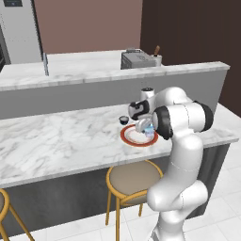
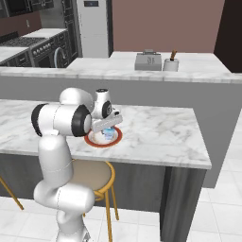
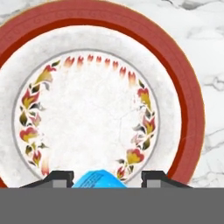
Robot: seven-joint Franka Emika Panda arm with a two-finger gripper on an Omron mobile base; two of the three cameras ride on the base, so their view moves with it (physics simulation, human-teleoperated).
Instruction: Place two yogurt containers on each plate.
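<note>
Hand view shows me a pale blue-and-white yogurt container (image 3: 99, 178) clamped between the two dark fingertips (image 3: 61, 176) of the end effector (image 3: 103, 178), directly above the white plate with the red-orange rim (image 3: 186, 109). I take that plate as my landmark. Its flowered centre is bare in this view, with nothing resting on it.

From the left base view, the end effector (image 1: 147, 129) hangs over the same plate (image 1: 126, 137), and the held container (image 1: 148, 132) sits above its right half. Whether the cup already touches the plate surface I cannot tell. The right base view confirms the blue cup (image 2: 108, 133) over the plate (image 2: 92, 141), below the hand.

One dark yogurt container (image 1: 124, 120) stands on the worktop (image 1: 56, 141) just beyond the plate's far left edge, off the plate. I cannot locate the other two containers or the second plate from these views; the arm hides part of the worktop.

My assessment: the task is at an early stage. I judge this to be the first container for this plate, held and not yet released. Remaining as far as I can see: release this cup, add the dark cup beside the plate, then serve the second plate.
</note>
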